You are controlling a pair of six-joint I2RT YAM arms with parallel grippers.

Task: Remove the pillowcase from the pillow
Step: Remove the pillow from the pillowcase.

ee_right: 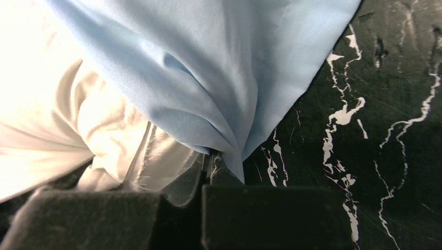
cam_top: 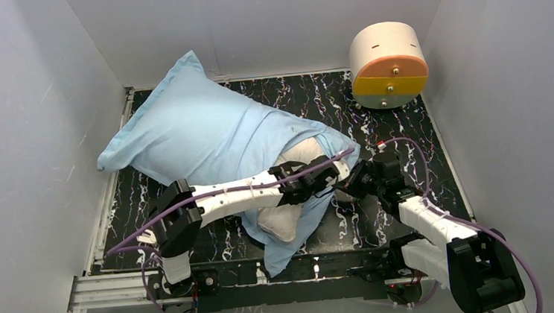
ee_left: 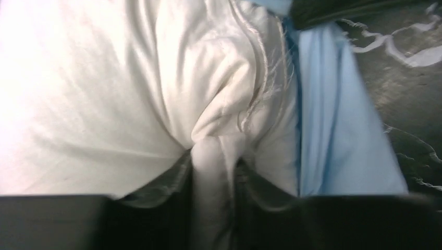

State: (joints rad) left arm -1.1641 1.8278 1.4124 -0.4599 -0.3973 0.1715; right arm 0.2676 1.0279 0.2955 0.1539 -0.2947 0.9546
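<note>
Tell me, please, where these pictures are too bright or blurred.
Top view: even light, sharp, pillowcase well exposed. Left wrist view: pillow washed out at left, whole frame soft. Right wrist view: pillow washed out at upper left, table sharp.

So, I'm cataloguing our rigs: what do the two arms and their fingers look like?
The left arm and right arm have white link shells between bulky black joints, each trailed by a purple cable. The fingers are blocky matte black.

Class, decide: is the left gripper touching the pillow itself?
Touching. The left wrist view shows the left gripper pinching a fold of the pillow, white fabric squeezed between its closed jaws.
</note>
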